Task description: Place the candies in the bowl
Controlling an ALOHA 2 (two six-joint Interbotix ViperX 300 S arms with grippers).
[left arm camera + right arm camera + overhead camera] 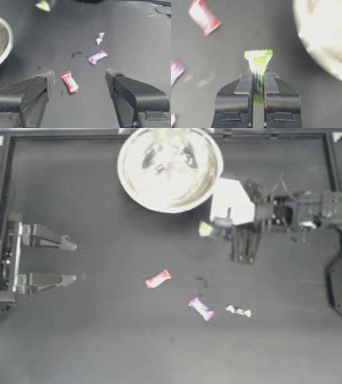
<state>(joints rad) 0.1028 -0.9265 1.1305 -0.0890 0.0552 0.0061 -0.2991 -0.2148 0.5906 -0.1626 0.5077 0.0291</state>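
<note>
Top view: the bowl [169, 169] stands at the far middle of the counter [87, 338] and serves as the reference landmark. The right gripper [217, 227] sits just beside the bowl's near-right rim, with the yellow-green candy [206, 229] at its tip. The left gripper [68, 262] is parked well to the left of the bowl, jaws spread apart with nothing between them. The red-pink candy [157, 278] lies on the counter well apart from the bowl, on its near side. The purple-white candy [201, 308] lies farther from the bowl than the red-pink one, and a small whitish candy [238, 311] lies just beside the purple-white one. The bowl's reflective inside does not allow its contents to be told. Left wrist view: the left gripper [79, 80] is open over the counter; the red-pink candy [69, 82] lies well ahead of its jaws, untouched. Beyond it lie the purple-white candy [97, 57] and the small whitish candy [100, 38], both well apart from the bowl [7, 42]. Right wrist view: the right gripper [258, 78] is closed on the yellow-green candy [258, 60], whose crimped end sticks out past the jaws, near the bowl [321, 32].
</note>
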